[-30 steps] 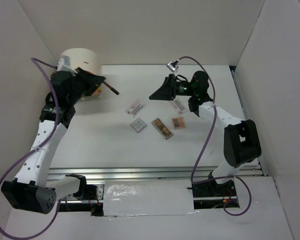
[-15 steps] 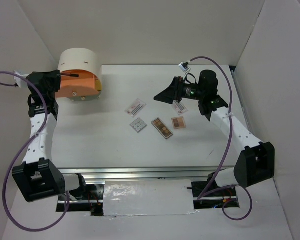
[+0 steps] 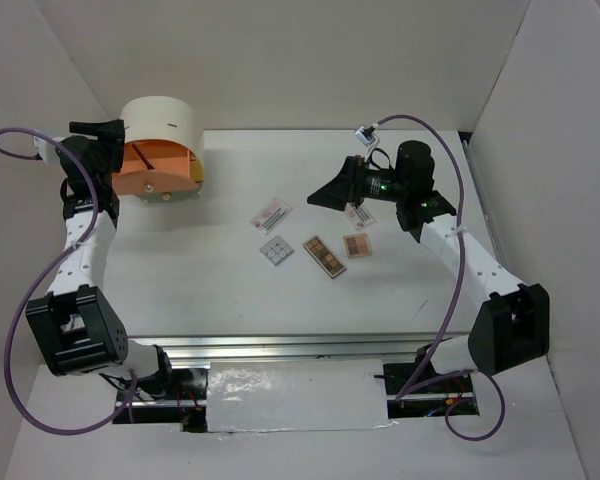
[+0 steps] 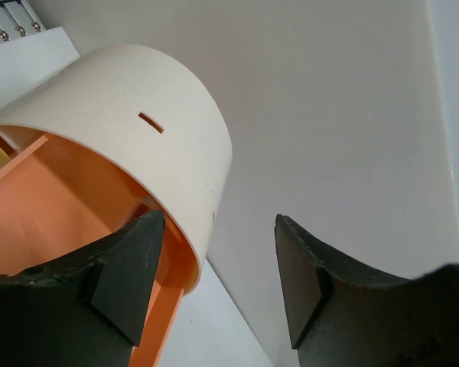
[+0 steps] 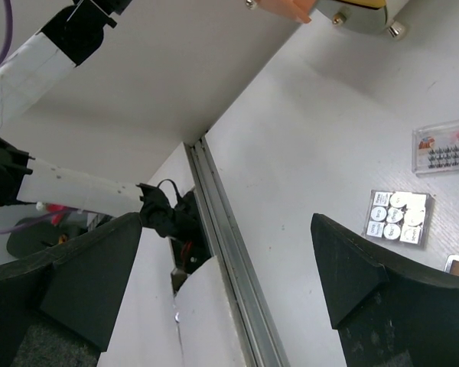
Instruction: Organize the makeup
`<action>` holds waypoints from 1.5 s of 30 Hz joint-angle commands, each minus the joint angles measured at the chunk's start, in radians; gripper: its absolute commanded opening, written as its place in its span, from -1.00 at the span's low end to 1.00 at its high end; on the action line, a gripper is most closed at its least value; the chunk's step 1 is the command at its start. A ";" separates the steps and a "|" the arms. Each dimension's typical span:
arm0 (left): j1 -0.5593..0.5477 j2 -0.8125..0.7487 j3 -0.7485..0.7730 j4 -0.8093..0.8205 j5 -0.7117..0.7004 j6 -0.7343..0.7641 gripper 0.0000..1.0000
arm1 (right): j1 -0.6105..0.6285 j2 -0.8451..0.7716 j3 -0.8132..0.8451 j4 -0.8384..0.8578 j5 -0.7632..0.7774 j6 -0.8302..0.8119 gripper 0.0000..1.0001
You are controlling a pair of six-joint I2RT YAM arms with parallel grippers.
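White square palette [image 5: 398,218] lies on the table — outside the spread right fingers [image 5: 352,275], untouched.

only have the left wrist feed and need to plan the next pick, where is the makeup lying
observer: The top view shows it loose in the middle of the table: a white square palette, a long brown palette, a small brown palette and two sachets.
operator: is the right tool near any of it
observer: The right tool hovers over the far side of that cluster, open and holding nothing.
operator: how does the drawer box sit to the cluster
observer: The drawer box stands far left of the cluster, apart from it, its orange drawer pulled out toward the near side.
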 commanded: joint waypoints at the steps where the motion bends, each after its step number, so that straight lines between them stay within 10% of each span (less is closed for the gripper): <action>1: 0.011 -0.044 0.004 0.078 0.007 -0.007 0.46 | 0.009 0.009 0.028 -0.008 -0.004 -0.021 0.99; 7: 0.020 -0.086 0.198 -0.095 0.039 0.155 0.78 | 0.170 0.148 0.229 -0.185 0.211 -0.147 0.99; 11: 0.020 -0.061 0.523 -0.652 0.013 0.344 0.99 | 0.368 0.355 0.500 -0.313 0.458 -0.234 0.97; 13: 0.020 -0.048 0.649 -0.803 0.050 0.469 0.99 | 0.452 0.482 0.625 -0.274 0.549 -0.285 0.24; 14: 0.019 -0.052 0.662 -0.916 0.059 0.505 0.99 | 0.474 0.525 0.670 -0.272 0.584 -0.305 -0.53; 18: 0.020 -0.272 0.354 -0.915 0.087 0.629 0.99 | 0.575 0.811 0.964 -0.350 0.712 -0.443 -1.00; 25: 0.005 -0.669 -0.040 -0.792 0.021 0.594 0.99 | 0.660 0.931 1.019 -0.154 0.929 -0.710 -1.00; 45: -0.068 -0.716 -0.209 -0.816 -0.103 0.619 0.99 | 0.661 1.153 1.151 0.294 1.051 -0.935 -1.00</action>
